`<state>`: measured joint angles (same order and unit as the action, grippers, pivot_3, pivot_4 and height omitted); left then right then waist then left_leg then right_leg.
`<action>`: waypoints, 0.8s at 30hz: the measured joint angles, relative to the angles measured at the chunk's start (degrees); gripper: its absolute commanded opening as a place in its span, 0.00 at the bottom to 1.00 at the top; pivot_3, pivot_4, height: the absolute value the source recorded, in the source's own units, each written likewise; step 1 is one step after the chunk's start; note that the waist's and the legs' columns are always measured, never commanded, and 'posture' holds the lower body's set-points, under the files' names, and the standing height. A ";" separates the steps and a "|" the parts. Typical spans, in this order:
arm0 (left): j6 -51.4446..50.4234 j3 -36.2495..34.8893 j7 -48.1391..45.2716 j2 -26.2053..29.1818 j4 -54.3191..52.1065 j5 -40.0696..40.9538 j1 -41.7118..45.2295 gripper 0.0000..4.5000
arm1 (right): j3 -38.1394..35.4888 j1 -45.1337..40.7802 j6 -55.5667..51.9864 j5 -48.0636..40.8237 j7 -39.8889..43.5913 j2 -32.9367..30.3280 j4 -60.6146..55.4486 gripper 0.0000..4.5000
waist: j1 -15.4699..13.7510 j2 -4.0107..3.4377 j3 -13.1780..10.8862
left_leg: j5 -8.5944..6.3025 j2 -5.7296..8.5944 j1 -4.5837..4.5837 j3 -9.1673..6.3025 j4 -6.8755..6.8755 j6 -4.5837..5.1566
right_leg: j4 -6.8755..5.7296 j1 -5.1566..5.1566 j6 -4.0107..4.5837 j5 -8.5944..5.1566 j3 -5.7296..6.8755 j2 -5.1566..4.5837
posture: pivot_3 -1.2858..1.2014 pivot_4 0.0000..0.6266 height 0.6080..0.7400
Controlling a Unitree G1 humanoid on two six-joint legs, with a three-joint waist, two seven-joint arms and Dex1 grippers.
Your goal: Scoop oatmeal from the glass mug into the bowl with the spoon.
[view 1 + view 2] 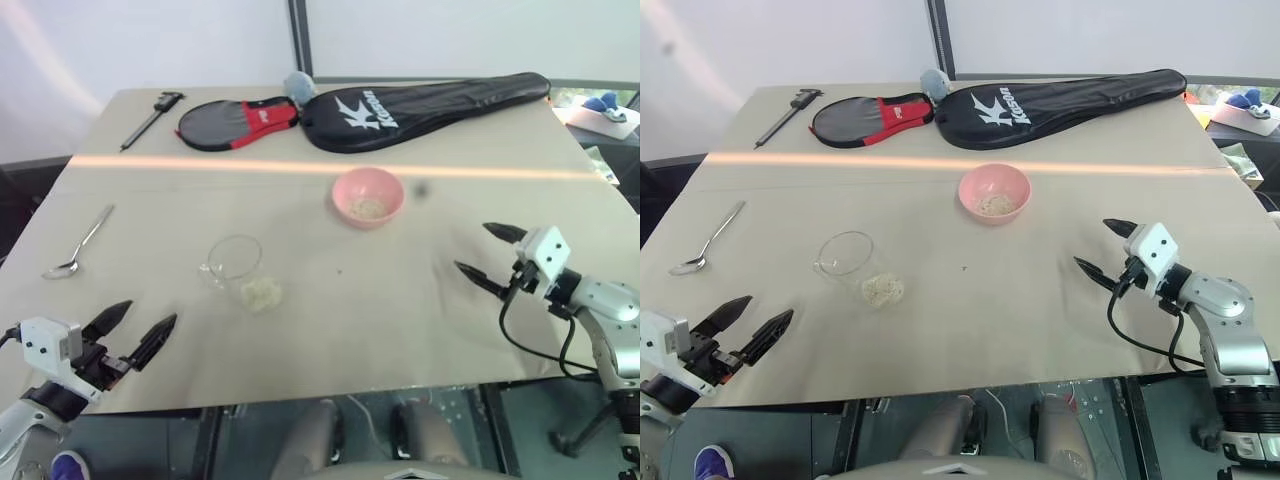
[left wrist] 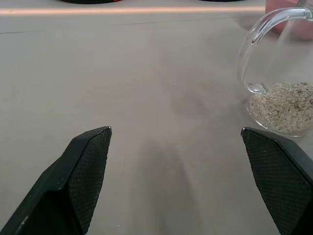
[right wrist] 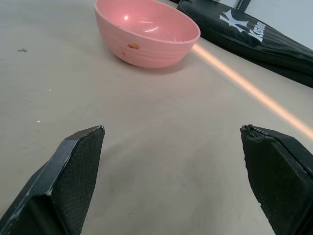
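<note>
The spoon (image 1: 78, 245) lies flat on the beige table at the left, apart from everything. The glass mug (image 1: 235, 262) stands near the middle-left with pale oatmeal (image 1: 262, 294) at its bottom, which is also in the left wrist view (image 2: 286, 105). Farther back, right of centre, is the pink bowl (image 1: 368, 196) with a little oatmeal inside (image 1: 370, 208). My left gripper (image 1: 140, 330) hovers open and empty at the table's near edge, short of the mug. My right gripper (image 1: 490, 250) is open and empty at the right, pointing toward the bowl (image 3: 146, 32).
A black racket bag (image 1: 425, 108) and a red-and-black cover (image 1: 235, 122) lie along the far side. A grey caliper (image 1: 152, 118) rests at the far left. The table's near edge (image 1: 330, 385) runs just under my left gripper.
</note>
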<state>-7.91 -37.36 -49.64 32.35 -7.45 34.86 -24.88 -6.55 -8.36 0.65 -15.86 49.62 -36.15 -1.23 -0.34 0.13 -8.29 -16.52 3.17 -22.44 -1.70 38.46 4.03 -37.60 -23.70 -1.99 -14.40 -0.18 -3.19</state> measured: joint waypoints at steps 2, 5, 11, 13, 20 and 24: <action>0.01 0.00 0.06 -0.01 0.01 0.00 0.19 0.99 | 0.00 0.01 -0.02 -0.01 -0.01 0.00 0.00 1.00 | -0.03 0.00 0.00 | 0.00 0.00 0.00 0.00 0.00 0.00 | 0.00 0.00 0.00 0.00 0.00 0.00 | 0.52 0.24 1.00; -0.73 0.01 2.96 -0.32 1.24 0.25 4.95 0.99 | -0.18 0.19 0.07 -0.08 -0.85 0.57 -0.12 1.00 | -0.53 0.04 0.03 | 0.00 0.00 0.01 -0.03 0.01 0.00 | -0.05 0.01 0.00 0.01 0.05 0.00 | 0.52 0.24 1.00; -4.73 0.02 7.72 -0.20 1.43 1.33 10.65 0.99 | -0.22 0.17 0.97 -0.09 -2.33 0.97 -0.32 1.00 | -0.29 0.06 0.03 | 0.10 0.03 0.00 0.01 0.01 -0.16 | -0.02 -0.02 -0.01 0.02 -0.01 0.02 | 0.52 0.24 1.00; -6.87 0.12 9.77 0.51 1.44 1.15 11.86 0.99 | -0.43 0.19 0.88 -2.93 -1.08 1.72 -2.62 1.00 | -0.22 0.05 0.03 | 0.10 0.02 0.00 0.01 0.00 -0.17 | -0.05 -0.04 -0.01 0.02 -0.01 0.04 | 0.52 0.24 1.00; -17.94 3.22 19.85 7.53 1.96 -3.80 19.25 0.99 | -0.44 -7.57 -5.00 -22.11 4.47 2.19 -20.94 1.00 | -0.35 0.08 0.02 | 0.09 0.01 0.05 -0.03 0.04 -0.14 | -0.15 -0.01 -0.02 0.03 0.01 0.07 | 0.52 0.24 1.00; -20.50 3.37 21.18 9.64 4.37 -4.31 24.51 0.99 | -0.64 -9.79 -10.66 -29.82 5.10 0.94 -25.05 1.00 | -0.55 0.17 0.07 | 0.10 0.04 -0.05 -0.09 0.01 -0.16 | 0.02 -0.02 -0.02 0.02 0.08 0.04 | 0.52 0.24 1.00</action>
<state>-28.41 -33.99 -28.46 41.98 -3.08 30.55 -0.37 -7.18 -18.14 -10.01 -45.68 54.73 -35.21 -26.28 -0.89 0.30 -8.22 -16.43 3.21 -22.49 -1.79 38.47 3.86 -37.58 -23.73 -2.00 -14.38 -0.10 -3.15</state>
